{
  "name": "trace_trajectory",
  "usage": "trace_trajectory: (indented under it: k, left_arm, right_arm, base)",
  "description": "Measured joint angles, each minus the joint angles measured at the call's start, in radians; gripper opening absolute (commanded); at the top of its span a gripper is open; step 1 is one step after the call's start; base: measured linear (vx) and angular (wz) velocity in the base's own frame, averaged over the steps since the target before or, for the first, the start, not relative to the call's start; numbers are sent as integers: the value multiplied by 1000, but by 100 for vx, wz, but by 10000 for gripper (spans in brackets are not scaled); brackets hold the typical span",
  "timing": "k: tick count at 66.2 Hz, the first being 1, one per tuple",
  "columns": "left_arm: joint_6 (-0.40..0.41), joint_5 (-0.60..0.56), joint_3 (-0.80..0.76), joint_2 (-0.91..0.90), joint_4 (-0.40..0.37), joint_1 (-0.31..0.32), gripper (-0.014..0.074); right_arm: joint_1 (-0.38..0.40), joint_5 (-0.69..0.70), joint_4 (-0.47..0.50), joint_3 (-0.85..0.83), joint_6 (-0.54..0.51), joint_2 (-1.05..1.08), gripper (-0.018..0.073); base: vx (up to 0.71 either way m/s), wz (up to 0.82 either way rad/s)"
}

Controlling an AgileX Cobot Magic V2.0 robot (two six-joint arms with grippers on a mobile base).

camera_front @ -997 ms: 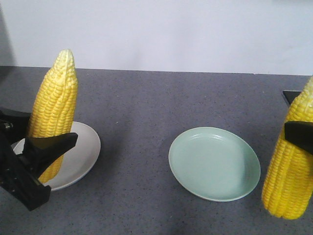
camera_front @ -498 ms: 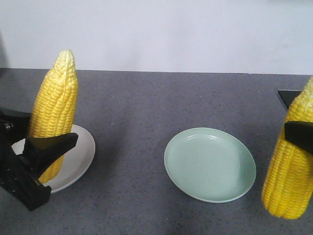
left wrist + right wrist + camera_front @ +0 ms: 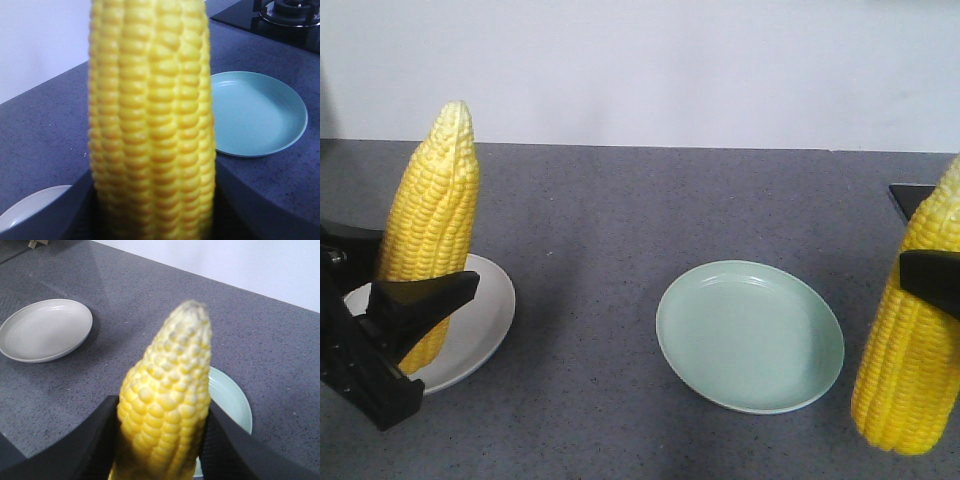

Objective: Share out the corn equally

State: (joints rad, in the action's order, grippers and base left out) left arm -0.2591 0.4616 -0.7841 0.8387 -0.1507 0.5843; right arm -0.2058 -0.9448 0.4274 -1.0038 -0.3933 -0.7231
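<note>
Two corn cobs show, each held upright with its tip up. My left gripper (image 3: pixel 420 268) is shut on the left corn (image 3: pixel 432 205), well above the counter. In the left wrist view this corn (image 3: pixel 150 120) fills the middle between the dark fingers (image 3: pixel 67 212). At the right edge, my right gripper (image 3: pixel 932 282) is shut on the other corn (image 3: pixel 910 370), beside the green plate (image 3: pixel 750 335). The right wrist view shows that corn (image 3: pixel 167 395) clamped between both fingers (image 3: pixel 87 445), above the green plate's rim (image 3: pixel 232 400).
Both plates hold nothing and sit on a dark grey speckled counter (image 3: pixel 620 200) against a white wall. A black stove top (image 3: pixel 285 17) lies at the counter's far right. The white plate (image 3: pixel 45 330) also shows in the right wrist view.
Both plates sit a little further left in the front view than a second ago. The right corn has sunk slightly. Both grips are unchanged.
</note>
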Motion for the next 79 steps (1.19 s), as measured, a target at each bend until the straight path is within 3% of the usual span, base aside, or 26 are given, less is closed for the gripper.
trace_trajectory:
  k: [12,22,50,79]
  left_arm:
    - [0,0,0,0,0,0,227]
    - [0,0,0,0,0,0,227]
    - [0,0,0,0,0,0,227]
    - [0,0,0,0,0,0,227]
  right_arm:
    - [0,-67,4,-60,11,-17,245]
    - [0,-121,5,-138,79,-108,249]
    - [0,-212,5,-358,182,-586,249]
    - [0,-222,4,-488,197,-985,249]
  base:
    - [0,0]
    - [0,0]
    - [0,0]
    - [0,0]
